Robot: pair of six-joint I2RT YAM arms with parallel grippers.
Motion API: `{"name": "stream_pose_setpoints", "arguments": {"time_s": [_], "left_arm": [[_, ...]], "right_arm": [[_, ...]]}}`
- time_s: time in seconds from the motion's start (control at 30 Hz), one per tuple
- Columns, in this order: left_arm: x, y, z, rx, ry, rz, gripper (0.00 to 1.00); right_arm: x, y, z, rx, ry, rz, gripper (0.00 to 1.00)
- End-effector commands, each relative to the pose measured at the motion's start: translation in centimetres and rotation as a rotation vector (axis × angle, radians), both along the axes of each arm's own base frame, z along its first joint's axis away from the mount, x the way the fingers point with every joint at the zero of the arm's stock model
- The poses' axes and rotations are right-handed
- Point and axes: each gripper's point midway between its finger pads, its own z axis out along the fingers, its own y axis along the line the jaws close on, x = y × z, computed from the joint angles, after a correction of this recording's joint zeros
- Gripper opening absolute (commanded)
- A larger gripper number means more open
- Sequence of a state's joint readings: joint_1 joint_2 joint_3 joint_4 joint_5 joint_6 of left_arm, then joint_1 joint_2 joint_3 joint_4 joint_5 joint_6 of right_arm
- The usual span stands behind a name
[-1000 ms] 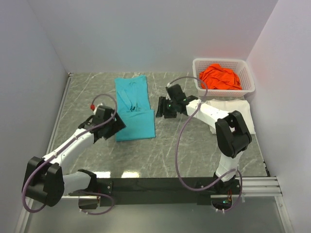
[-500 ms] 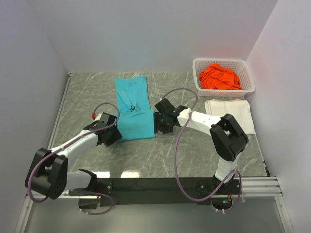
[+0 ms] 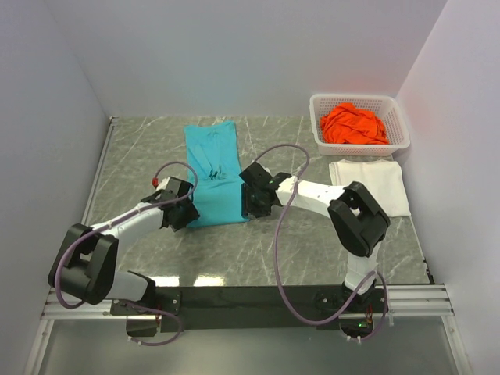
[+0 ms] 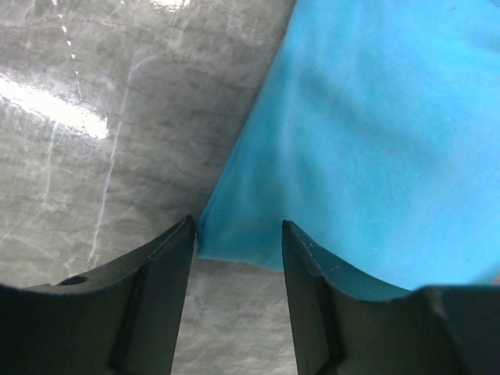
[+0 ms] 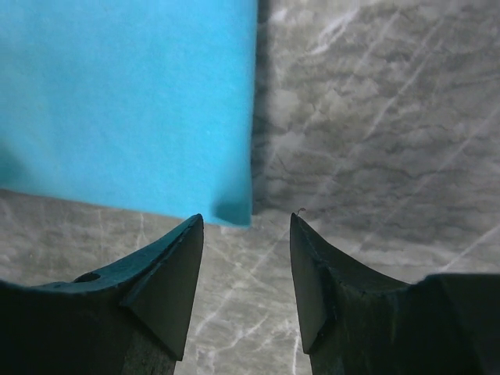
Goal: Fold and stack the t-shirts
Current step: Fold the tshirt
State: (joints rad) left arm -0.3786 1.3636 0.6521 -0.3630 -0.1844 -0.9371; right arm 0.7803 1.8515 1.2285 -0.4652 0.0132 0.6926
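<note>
Item one: teal shirt (image 3: 212, 173). It lay flat on the table (image 3: 258, 250), left of centre, as a long narrow panel running from the far side toward the arms. The cloth was rumpled around its middle and smooth at its near end. The near edge was straight, with two square corners.

Item two: white shirt (image 3: 369, 186). It was folded into a flat rectangle on the right side of the table, well apart from the teal one.

Item three: orange shirt (image 3: 354, 125). It was bunched in a loose heap inside the white lattice basket (image 3: 359, 148), which stood at the far right corner just behind the white shirt.

Left gripper (image 3: 186, 212): it was low over the near left corner of the teal shirt. In the left wrist view its jaws stood apart at a middling width, with the shirt's corner (image 4: 375, 141) lying flat on the table in the gap between the gripper's (image 4: 238, 226) fingers. Nothing was lifted or pinched.

Right gripper (image 3: 251, 205): it was low at the near right corner of the same shirt. In the right wrist view the jaws stood apart at a similar width. The cloth's corner (image 5: 125, 101) sat just ahead of the gripper's (image 5: 246, 223) left finger, and bare table showed ahead of the right one.

Table: grey marbled surface, glossy.
</note>
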Motion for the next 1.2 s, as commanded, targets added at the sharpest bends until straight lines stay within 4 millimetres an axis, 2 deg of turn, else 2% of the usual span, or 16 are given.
{"name": "stream_pose_setpoints", "arguments": {"time_s": [0.0, 0.17, 0.33, 0.47, 0.6, 0.77, 0.97, 1.17], "left_arm": [[-0.1, -0.1, 0.1, 0.025, 0.001, -0.015, 0.55], [0.0, 0.2, 0.0, 0.053, 0.019, -0.015, 0.54], [-1.2, 0.1, -2.0, 0.097, 0.083, -0.027, 0.5], [-2.1, -0.4, -3.1, 0.108, 0.125, -0.035, 0.46], [-3.2, -0.3, -4.3, 0.127, 0.178, -0.036, 0.39], [-4.1, -0.4, -4.6, 0.123, 0.21, -0.033, 0.32], [-5.1, -0.6, -4.7, 0.088, 0.23, -0.026, 0.21], [-5.4, -0.8, -4.4, 0.066, 0.227, -0.023, 0.15]], "right_arm": [[1.6, 1.3, 1.3, 0.016, -0.052, -0.038, 0.55], [1.7, 0.6, 0.0, -0.057, -0.037, -0.072, 0.55], [0.9, 0.3, -1.4, -0.104, -0.013, -0.068, 0.55], [0.0, 0.5, -1.9, -0.132, 0.008, -0.054, 0.54], [-1.1, 0.2, -3.3, -0.21, 0.057, -0.036, 0.54], [-2.9, -0.6, -4.6, -0.272, 0.114, -0.027, 0.53], [-4.9, -1.5, -6.3, -0.298, 0.2, -0.004, 0.45], [-5.5, -1.5, -7.4, -0.317, 0.248, 0.017, 0.33]]}}
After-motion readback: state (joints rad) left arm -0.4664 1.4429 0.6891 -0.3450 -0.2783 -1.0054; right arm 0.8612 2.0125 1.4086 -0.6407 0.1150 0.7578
